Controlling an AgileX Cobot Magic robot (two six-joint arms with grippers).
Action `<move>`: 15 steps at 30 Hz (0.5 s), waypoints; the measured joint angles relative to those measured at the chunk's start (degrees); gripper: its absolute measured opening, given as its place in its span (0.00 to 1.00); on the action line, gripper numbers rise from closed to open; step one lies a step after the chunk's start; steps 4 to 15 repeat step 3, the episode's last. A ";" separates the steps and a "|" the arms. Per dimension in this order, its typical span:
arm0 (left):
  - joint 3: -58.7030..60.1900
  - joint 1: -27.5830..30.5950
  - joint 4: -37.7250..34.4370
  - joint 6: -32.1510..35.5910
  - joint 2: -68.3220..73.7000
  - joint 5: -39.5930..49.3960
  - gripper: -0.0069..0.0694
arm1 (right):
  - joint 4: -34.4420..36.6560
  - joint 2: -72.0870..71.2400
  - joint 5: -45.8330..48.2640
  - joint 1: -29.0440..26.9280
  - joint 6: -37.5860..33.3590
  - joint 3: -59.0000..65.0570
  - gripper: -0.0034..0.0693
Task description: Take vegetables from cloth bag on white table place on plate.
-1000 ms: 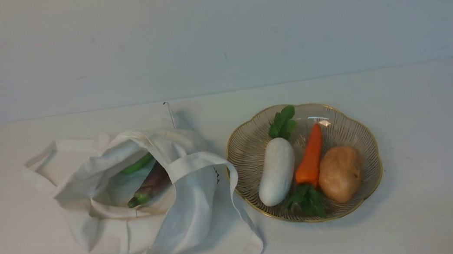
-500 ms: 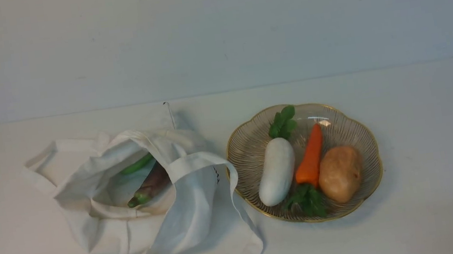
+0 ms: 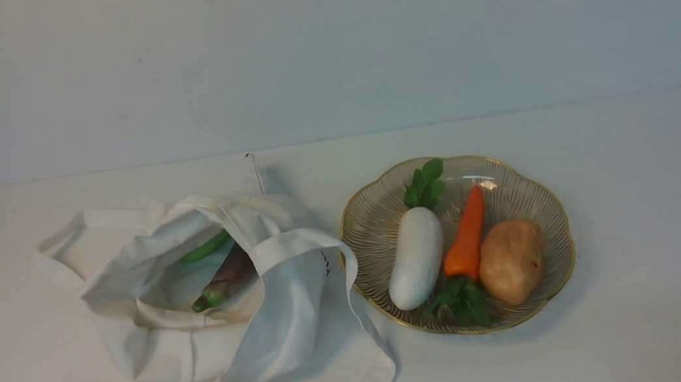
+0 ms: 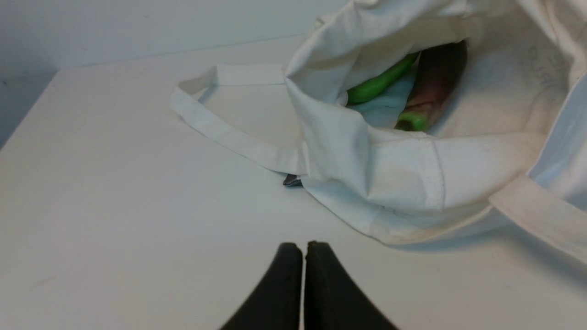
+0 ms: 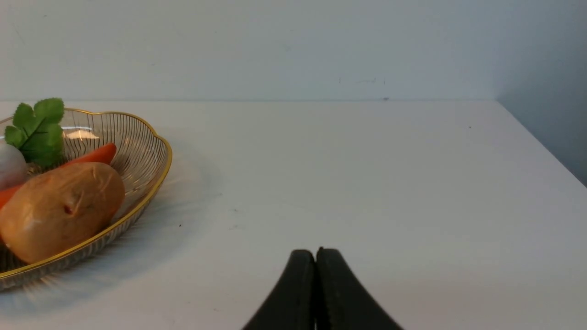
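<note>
Softly crumpled cloth bag (image 3: 172,364) | ribbed glass plate (image 3: 376,209) | both jaws together (right seemingly)

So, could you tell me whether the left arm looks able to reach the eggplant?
Probably yes: the left tool is shut and empty, and the bag's mouth leaves the eggplant's stem end exposed, though folds and a strap crowd it.

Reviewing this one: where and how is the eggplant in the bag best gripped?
Probably around the purple body of the eggplant, just behind its green stem, coming down through the open mouth of the cloth bag from the robot's side. It is slim and lies slantwise, stem end nearer the robot, so the jaws should close across its width; a strap hides its far end.
</note>
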 joint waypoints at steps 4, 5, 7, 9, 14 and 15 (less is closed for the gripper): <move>0.00 0.00 0.00 0.00 0.00 0.00 0.08 | 0.00 0.00 0.00 0.00 0.00 0.00 0.03; 0.00 0.00 0.00 0.00 0.00 0.00 0.08 | 0.00 0.00 0.00 0.00 0.00 0.00 0.03; 0.00 0.00 0.00 0.00 0.00 0.00 0.08 | 0.00 0.00 0.00 0.00 0.00 0.00 0.03; 0.00 0.00 0.00 0.00 0.00 0.00 0.08 | 0.00 0.00 0.00 0.00 0.00 0.00 0.03; 0.00 0.00 0.00 0.00 0.00 0.00 0.08 | 0.00 0.00 0.00 0.00 0.00 0.00 0.03; 0.00 0.00 0.00 0.00 0.00 0.00 0.08 | 0.00 0.00 0.00 0.00 0.00 0.00 0.03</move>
